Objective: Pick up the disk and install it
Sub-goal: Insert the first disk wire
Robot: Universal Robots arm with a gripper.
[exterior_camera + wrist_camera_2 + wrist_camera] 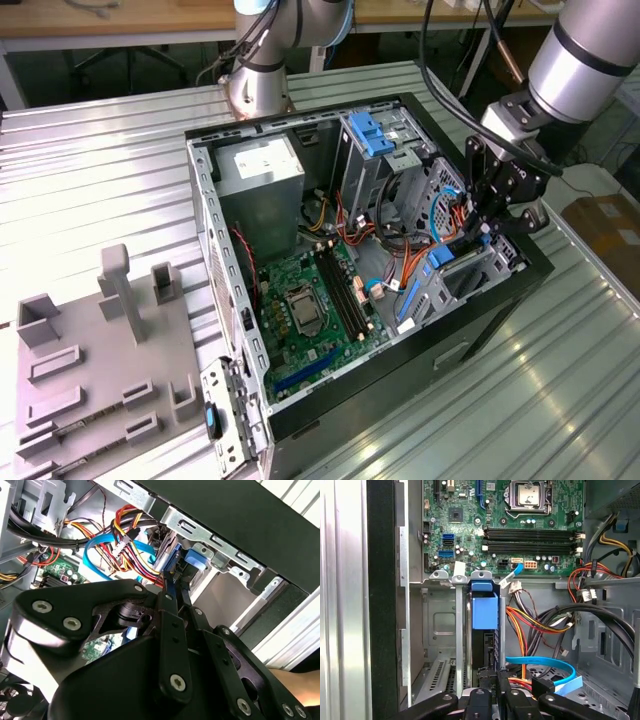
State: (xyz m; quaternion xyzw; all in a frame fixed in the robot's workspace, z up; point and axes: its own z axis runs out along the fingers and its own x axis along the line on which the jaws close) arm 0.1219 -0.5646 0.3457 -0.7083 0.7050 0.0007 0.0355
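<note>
The disk (483, 630) stands on edge in a slot of the metal drive cage (461, 630), inside the open computer case (500, 330). It shows a blue plastic rail end and a dark edge below that. My gripper (497, 676) sits at the disk's near end, its black fingers drawn close together and pinching that end. In the second wrist view the fingertips (167, 586) meet on a thin blue edge of the disk (172, 562). In the exterior view the gripper (484, 232) reaches down into the cage at the case's right end.
Red, yellow and black power wires (535, 620) and blue data cables (545, 665) hang beside the cage. The motherboard (315, 300) lies on the case floor, with a grey power-supply box (262, 170) at the back. A grey fixture (100, 360) sits at the exterior view's left.
</note>
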